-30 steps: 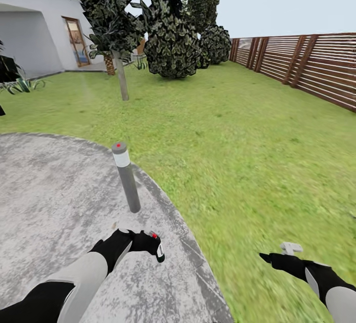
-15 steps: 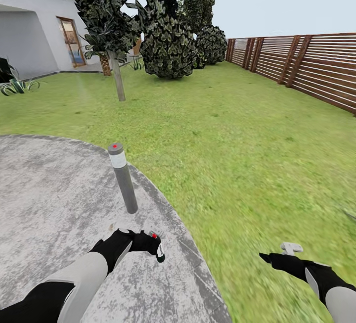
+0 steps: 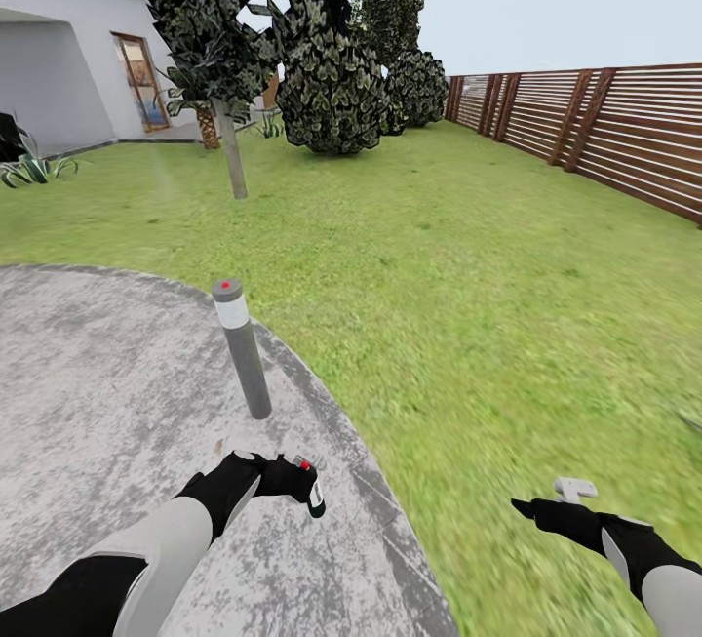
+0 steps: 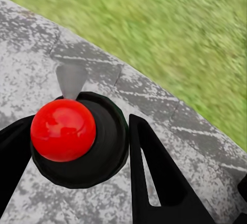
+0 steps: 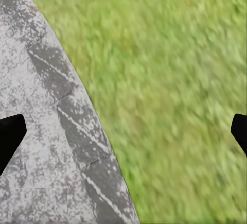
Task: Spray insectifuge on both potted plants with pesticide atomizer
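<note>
- Two arms reach out low in the head view, over the near edge of the round grey patio [image 3: 107, 374], with lawn [image 3: 468, 257] spreading to the right and far ahead.
- The left gripper [image 3: 283, 477] has its jaws clamped on the pesticide atomizer [image 3: 310, 487], held over the paving just inside the patio's curved rim.
- From the left wrist, the atomizer's dark nozzle head [image 4: 90, 144] sits between the two black fingers [image 4: 154, 183], its red dot [image 4: 63, 130] bright on top and the patio rim running behind it.
- The right gripper [image 3: 534, 510] hangs over the grass at near right, well apart from the left one; a small grey piece sticks up just beyond it.
- In the right wrist view its black fingertips [image 5: 10, 134] show at opposite edges of the picture, jaws wide apart with nothing between them, patio border and grass below.
- A grey bollard lamp [image 3: 241, 348] stands upright on the patio, just beyond the left gripper, near the rim.
- Far off: a thin-trunked tree [image 3: 230, 159], dark bushes [image 3: 336, 91], a pale house [image 3: 68, 52] at far left, and a brown slatted fence [image 3: 604, 130] along the right.
</note>
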